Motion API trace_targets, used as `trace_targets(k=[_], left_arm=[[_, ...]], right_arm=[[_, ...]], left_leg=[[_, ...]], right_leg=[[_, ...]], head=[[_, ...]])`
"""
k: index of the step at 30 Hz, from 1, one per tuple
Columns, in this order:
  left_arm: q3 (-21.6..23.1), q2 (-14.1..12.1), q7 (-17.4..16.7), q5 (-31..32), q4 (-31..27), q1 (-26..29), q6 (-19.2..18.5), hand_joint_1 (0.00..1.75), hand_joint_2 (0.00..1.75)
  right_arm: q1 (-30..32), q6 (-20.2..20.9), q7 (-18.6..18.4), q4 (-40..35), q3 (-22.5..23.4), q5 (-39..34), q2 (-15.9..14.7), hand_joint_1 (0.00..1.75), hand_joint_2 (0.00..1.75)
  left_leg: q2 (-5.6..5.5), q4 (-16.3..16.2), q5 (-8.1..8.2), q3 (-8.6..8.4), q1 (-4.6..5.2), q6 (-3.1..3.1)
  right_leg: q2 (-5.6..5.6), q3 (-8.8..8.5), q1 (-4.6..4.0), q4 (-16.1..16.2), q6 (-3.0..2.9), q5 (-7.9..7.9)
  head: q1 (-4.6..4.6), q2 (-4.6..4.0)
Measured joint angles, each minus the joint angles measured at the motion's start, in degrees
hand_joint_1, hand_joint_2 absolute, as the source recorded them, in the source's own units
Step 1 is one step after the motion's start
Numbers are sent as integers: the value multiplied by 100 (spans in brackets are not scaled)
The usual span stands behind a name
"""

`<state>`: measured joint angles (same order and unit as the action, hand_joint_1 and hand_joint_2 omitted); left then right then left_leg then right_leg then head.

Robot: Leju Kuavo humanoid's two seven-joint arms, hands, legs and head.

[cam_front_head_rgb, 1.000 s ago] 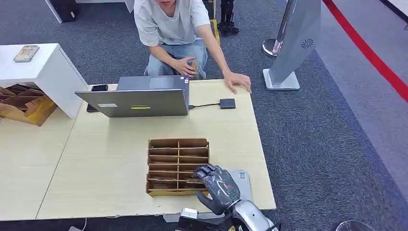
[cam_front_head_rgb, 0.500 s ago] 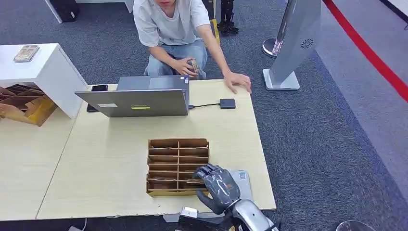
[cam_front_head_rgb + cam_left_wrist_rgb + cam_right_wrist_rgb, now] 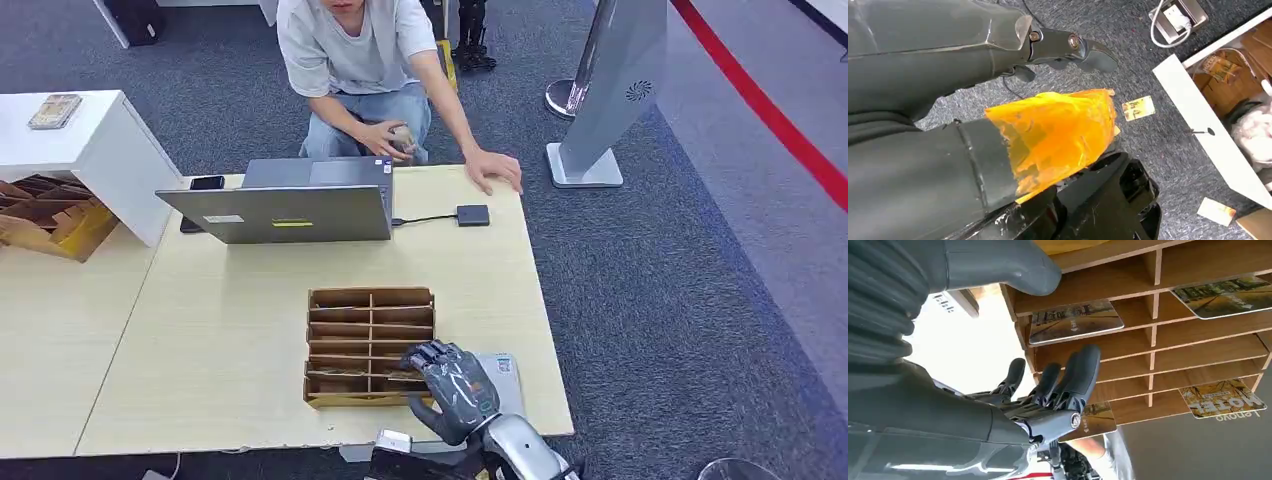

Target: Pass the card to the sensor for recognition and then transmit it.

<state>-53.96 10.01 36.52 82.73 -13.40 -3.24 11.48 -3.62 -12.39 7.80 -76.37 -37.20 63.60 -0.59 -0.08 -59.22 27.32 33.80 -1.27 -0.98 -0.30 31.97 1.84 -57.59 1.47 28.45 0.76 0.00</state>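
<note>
Your right hand [image 3: 452, 388] hovers over the near right compartments of the cardboard rack [image 3: 369, 345], fingers [image 3: 1083, 372] apart and holding nothing; the card [image 3: 1075, 321] stands upright in its slot just beside them. The step is the pick-up: close on a card, then carry it far to the sensor [image 3: 473, 215].

Light wood tabletop [image 3: 220, 340] with a cardboard divider tray [image 3: 369, 345] near the front, an open grey laptop [image 3: 290, 205] at the back, a small black sensor box [image 3: 473, 215] cabled beside it, and a phone [image 3: 207, 182] behind.
</note>
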Motion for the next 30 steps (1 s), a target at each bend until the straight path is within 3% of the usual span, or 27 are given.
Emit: trace_targets(k=[12,14,16,17,23,30], left_arm=[[0,11,13,4,0,0,26,0,0],[0,11,15,4,0,0,24,0,0],[0,15,17,2,0,0,15,0,0],[0,17,17,-4,0,0,15,0,0],[0,28,24,-46,0,5,9,0,0],[0,31,33,-35,0,7,-9,0,0]], right_arm=[[0,2,0,-2,2,0,0,63,175],[0,2,0,-2,2,0,0,86,175],[1,20,0,-2,2,0,2,134,175],[0,28,0,-2,2,-2,6,175,175],[1,157,-15,-2,72,-413,87,175,175],[4,164,-52,-35,101,-367,114,175,175]], left_leg=[[0,0,0,0,0,0],[0,0,0,0,0,0],[0,0,0,0,0,0],[0,0,0,0,0,0],[0,0,0,0,0,0],[0,0,0,0,0,0]], right_leg=[[0,0,0,0,0,0],[0,0,0,0,0,0],[0,0,0,0,0,0],[0,0,0,0,0,0],[0,0,0,0,0,0],[-1,0,0,0,0,0]], head=[[0,0],[0,0],[0,0],[0,0],[-2,0],[-2,0]])
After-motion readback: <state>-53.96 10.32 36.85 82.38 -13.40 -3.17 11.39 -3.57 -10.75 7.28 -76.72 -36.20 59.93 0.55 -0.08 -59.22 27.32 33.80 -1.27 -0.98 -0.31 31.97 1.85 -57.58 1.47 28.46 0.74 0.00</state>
